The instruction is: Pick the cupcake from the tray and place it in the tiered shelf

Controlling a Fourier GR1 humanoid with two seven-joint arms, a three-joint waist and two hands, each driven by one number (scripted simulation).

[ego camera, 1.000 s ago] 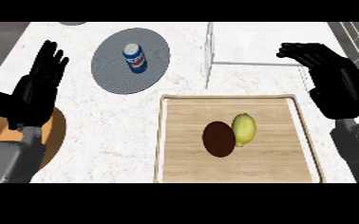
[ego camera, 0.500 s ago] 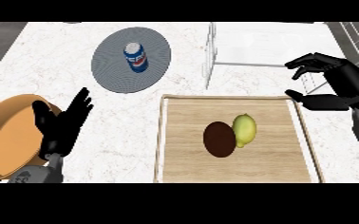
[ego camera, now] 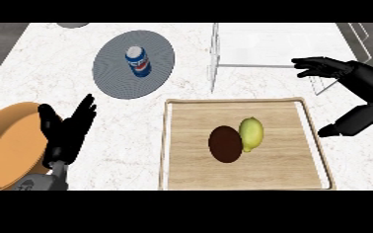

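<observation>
A dark brown cupcake (ego camera: 225, 144) sits on the wooden tray (ego camera: 284, 175), touching a yellow lemon (ego camera: 251, 134) to its right. The white tiered shelf (ego camera: 270, 44) stands just behind the tray at the upper right. My right hand (ego camera: 351, 75) hovers at the right edge, above the shelf's front right corner and the tray's right rim. It is open, with its fingers pointing left and its thumb hanging low, and it holds nothing. My left hand (ego camera: 67, 133) rests open at the lower left, fingers up, well left of the tray.
A grey plate (ego camera: 116, 74) carrying a blue and white can (ego camera: 138, 61) lies at the back left. An orange round dish (ego camera: 18, 145) shows at the left edge beside my left hand. Marble counter surrounds the tray.
My left hand has dropped toward the lower left corner, and more of the orange dish has come into view. My right hand has spread its fingers leftward near the shelf.
</observation>
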